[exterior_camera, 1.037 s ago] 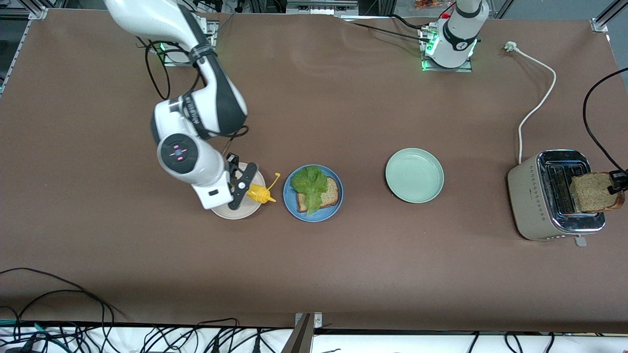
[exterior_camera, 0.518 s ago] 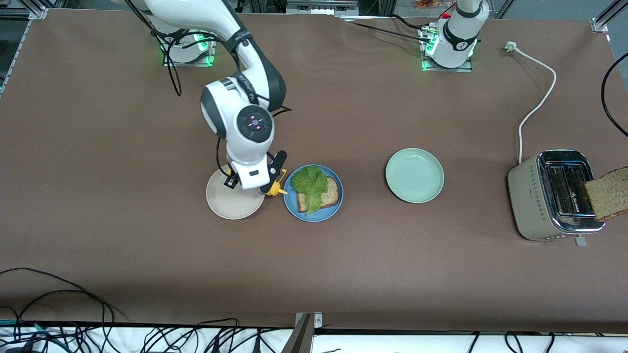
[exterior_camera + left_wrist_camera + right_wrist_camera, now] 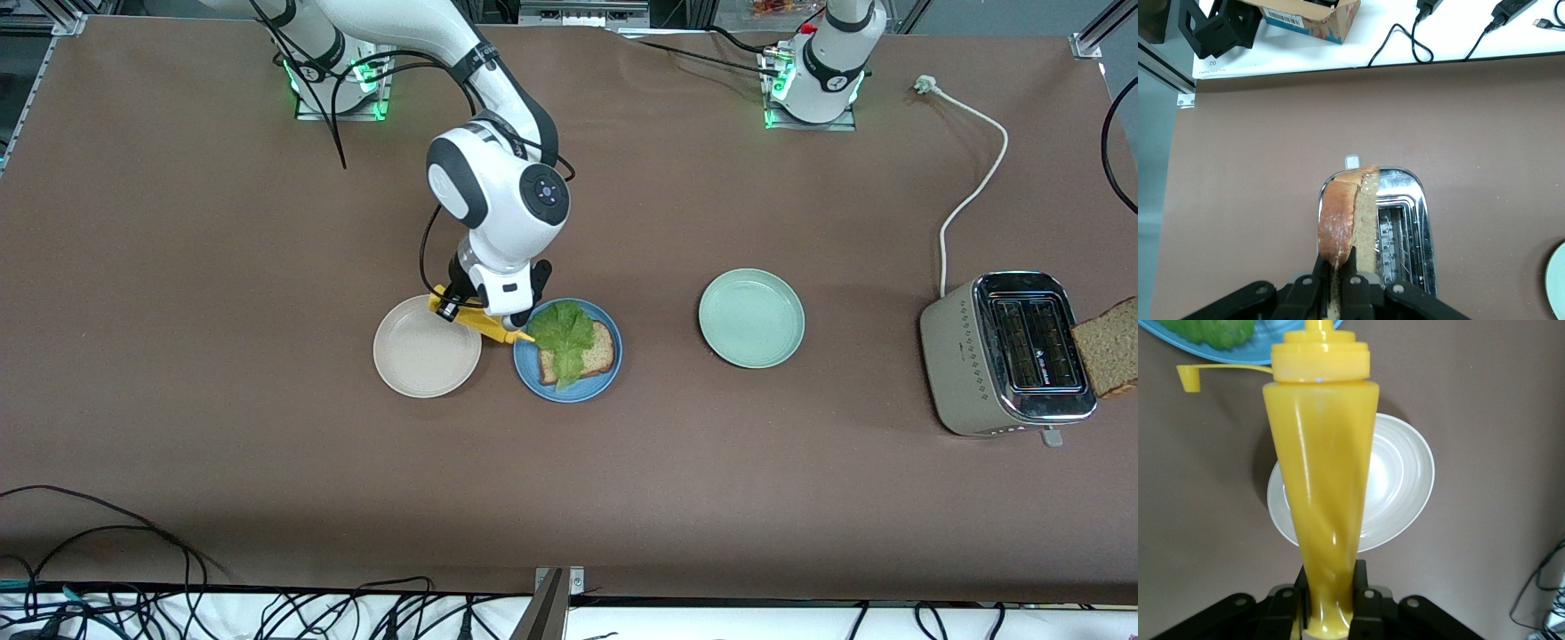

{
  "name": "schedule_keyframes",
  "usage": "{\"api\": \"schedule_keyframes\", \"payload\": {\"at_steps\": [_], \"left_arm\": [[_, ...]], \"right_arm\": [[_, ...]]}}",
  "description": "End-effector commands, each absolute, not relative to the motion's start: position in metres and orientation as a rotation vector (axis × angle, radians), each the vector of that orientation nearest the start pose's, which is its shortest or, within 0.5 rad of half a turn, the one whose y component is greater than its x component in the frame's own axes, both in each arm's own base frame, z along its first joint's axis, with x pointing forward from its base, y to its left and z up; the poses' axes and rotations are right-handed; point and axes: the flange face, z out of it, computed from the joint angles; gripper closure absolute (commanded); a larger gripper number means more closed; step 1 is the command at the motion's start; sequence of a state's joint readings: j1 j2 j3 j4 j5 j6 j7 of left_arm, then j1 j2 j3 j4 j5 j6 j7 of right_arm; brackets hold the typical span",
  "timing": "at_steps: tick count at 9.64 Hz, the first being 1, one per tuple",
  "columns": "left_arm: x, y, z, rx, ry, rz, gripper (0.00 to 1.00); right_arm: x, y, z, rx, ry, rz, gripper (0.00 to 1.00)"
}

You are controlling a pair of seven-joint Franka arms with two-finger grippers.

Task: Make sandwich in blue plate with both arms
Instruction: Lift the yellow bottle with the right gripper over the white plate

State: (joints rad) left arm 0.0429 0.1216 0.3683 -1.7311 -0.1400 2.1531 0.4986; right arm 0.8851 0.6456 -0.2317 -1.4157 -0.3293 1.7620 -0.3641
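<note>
Right arm reaches from its base at upper left of the front view toward frame centre, elbow bent, wrist pointing down. Right gripper is clamped on the base end of a yellow squeeze bottle, tilted, nozzle aimed at the blue plate, tip over the plate's rim on the beige plate's side. Right wrist view: fingers pinch the bottle's narrow base; the bottle's loose cap strap sticks out sideways.

Blue plate sits centre frame, holding one bread slice with a lettuce leaf on top. No top slice on it yet. Beige plate just beside it toward the right arm's end, small gap between rims. Pale green plate well apart toward the left arm's end.

Left arm: only the base at upper right shows in the front view. Left gripper is closed on a second bread slice, held upright on edge over the toaster at the frame's right edge. That slice shows cut off at the border.

Wide bare table between green plate and toaster and across the whole lower half. White cord trails from the toaster toward the upper right.
</note>
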Motion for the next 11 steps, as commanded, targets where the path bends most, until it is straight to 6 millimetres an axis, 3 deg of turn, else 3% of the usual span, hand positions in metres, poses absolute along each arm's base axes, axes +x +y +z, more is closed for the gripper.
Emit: {"api": "schedule_keyframes", "payload": {"at_steps": [1,5,7,8,11], "left_arm": [[0.572,0.221,0.558,-3.077,0.134,-0.491,1.0],[0.574,0.216,0.562,-3.077,0.137,-0.503,1.0],[0.575,0.214,0.564,-3.077,0.135,-0.508,1.0],[0.577,0.209,0.568,-3.075,0.149,-0.52,1.0],[0.574,0.197,0.58,-3.081,0.182,-0.534,1.0]], "right_arm": [[0.542,0.425,0.303,-3.106,-2.042,0.415,1.0],[0.54,0.418,0.291,-3.127,-2.126,0.445,1.0],[0.548,0.41,0.301,-3.1,-2.142,0.437,1.0],[0.566,0.386,0.325,-3.068,-2.052,0.403,1.0],[0.614,0.293,0.387,-2.737,-1.71,0.274,1.0]]}}
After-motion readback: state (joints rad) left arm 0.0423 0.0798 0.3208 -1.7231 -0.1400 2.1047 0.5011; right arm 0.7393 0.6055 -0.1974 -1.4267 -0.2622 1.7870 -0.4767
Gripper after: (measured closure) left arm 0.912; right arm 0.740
